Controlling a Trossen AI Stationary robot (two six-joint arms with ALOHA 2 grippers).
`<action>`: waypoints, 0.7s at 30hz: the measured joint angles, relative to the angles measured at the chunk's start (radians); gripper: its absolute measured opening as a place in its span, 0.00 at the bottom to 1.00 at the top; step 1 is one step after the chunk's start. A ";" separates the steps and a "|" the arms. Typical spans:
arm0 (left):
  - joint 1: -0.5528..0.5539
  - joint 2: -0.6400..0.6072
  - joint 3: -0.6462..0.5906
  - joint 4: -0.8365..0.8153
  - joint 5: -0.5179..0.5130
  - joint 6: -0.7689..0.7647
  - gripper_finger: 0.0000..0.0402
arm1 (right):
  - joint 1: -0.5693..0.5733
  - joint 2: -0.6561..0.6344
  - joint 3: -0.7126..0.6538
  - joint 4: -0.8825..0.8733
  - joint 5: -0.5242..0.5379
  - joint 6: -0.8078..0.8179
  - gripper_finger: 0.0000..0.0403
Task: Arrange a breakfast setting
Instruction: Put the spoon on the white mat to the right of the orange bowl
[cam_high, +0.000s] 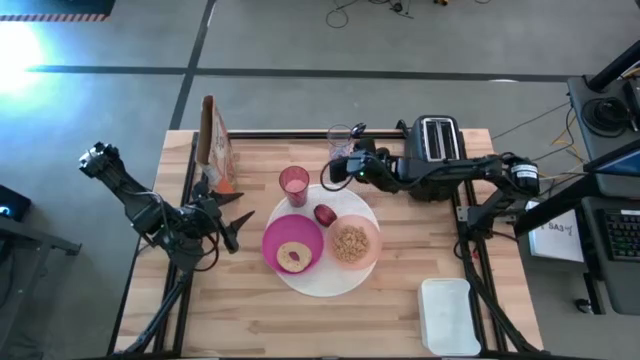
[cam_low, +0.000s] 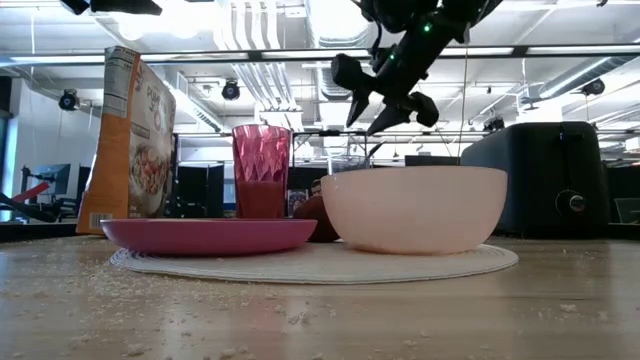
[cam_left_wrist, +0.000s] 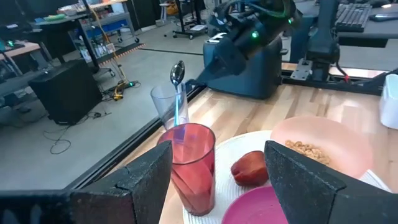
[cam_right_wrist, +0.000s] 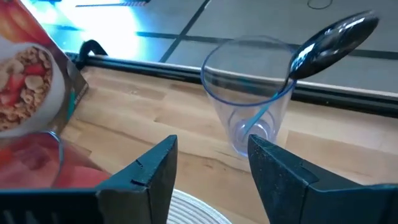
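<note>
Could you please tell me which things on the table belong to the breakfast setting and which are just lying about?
Breakfast setting: white placemat, magenta plate with round bread, peach bowl, red fruit, pink tumbler, clear cup holding the spoon.

Lying about: toaster, cereal box, white tub.

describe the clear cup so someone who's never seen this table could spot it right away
Start at the large round white placemat mid-table, then look toward the far edge, left of the black-and-silver toaster. The clear cup stands there on bare wood, off the placemat, just behind the pink translucent tumbler. It alone is colourless, with a teal-handled spoon standing in it.
</note>
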 joint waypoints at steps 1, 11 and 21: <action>0.000 0.001 0.006 0.000 0.006 0.003 0.59 | -0.001 -0.006 0.000 0.001 0.001 -0.002 0.47; 0.000 0.002 0.021 -0.004 0.008 0.000 0.59 | -0.066 -0.041 0.000 -0.075 0.006 0.049 0.54; 0.000 0.002 0.021 -0.001 0.009 -0.002 0.59 | -0.120 -0.031 0.000 -0.091 0.017 0.103 0.53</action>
